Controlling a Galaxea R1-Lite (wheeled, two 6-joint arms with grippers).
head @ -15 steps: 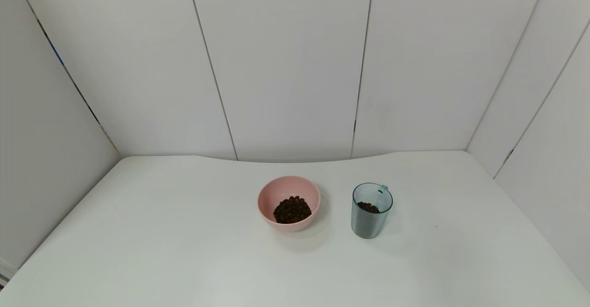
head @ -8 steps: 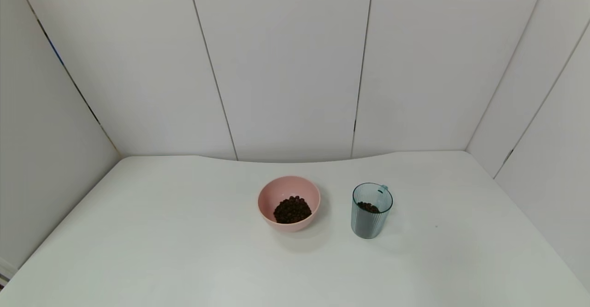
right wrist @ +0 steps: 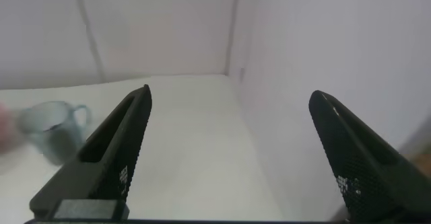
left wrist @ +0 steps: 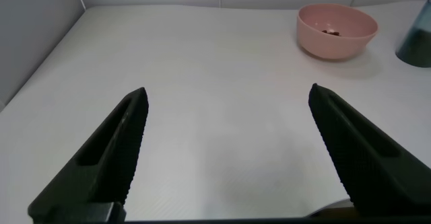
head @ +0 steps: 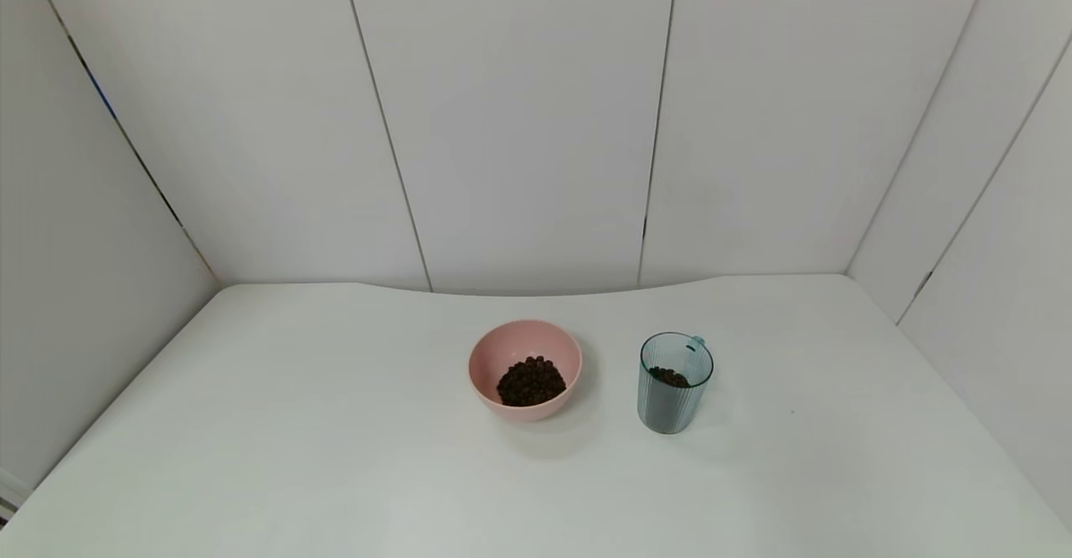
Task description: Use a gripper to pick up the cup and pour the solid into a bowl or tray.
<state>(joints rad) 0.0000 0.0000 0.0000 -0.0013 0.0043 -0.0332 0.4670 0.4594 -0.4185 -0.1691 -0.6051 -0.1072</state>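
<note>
The blue-grey ribbed cup (head: 675,383) stands upright on the white table, right of centre, with many brown pellets (head: 669,377) inside. The pink bowl (head: 525,369) sits just to its left and holds a heap of pellets (head: 530,381). Neither gripper shows in the head view. My left gripper (left wrist: 229,99) is open and empty, low over the table's near left part; the bowl (left wrist: 337,30) and the cup's edge (left wrist: 415,41) lie far ahead of it. My right gripper (right wrist: 230,99) is open and empty near the right wall; the cup (right wrist: 50,129) lies far off to its side.
White wall panels close the table (head: 335,424) at the back and both sides. The right wall (right wrist: 337,56) is close to my right gripper.
</note>
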